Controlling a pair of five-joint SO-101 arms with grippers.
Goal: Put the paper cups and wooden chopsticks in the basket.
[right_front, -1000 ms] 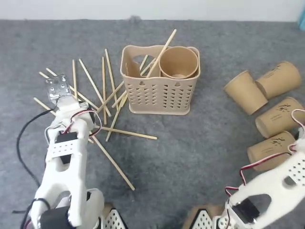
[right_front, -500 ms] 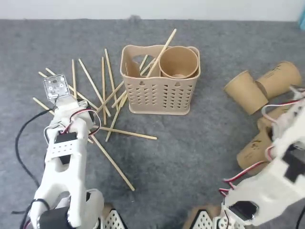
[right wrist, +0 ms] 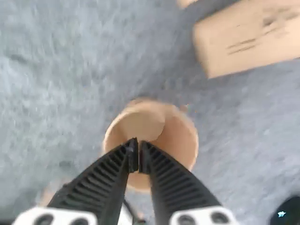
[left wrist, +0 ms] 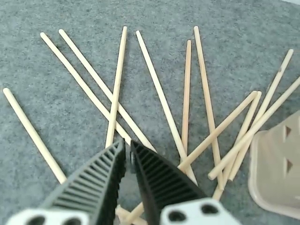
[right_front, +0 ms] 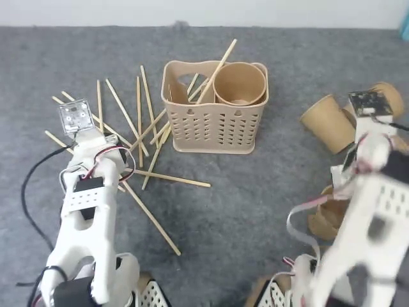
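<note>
A beige basket (right_front: pixel 214 131) stands at the table's middle back, holding a paper cup (right_front: pixel 239 83) and a few slanting chopsticks (right_front: pixel 217 64). Several wooden chopsticks (right_front: pixel 137 112) lie scattered to its left. My left gripper (left wrist: pixel 126 146) hovers shut just above these chopsticks (left wrist: pixel 161 101), with nothing seen between its fingers. My right gripper (right wrist: pixel 138 144) is shut above a paper cup (right wrist: pixel 173 136) whose open mouth faces the wrist camera. In the high view that cup (right_front: pixel 323 220) sits under the right arm (right_front: pixel 370 211). Two more cups (right_front: pixel 327 123) lie on their sides at the far right.
Grey carpet covers the table. Another lying cup (right wrist: pixel 243 40) is close beyond the one under my right gripper. The basket's corner (left wrist: pixel 276 178) is near the left gripper. Open carpet lies in front of the basket, between the two arms.
The right arm has swung up and in over the right-hand cups. The nearest cup has shifted left and turned. The left arm held still.
</note>
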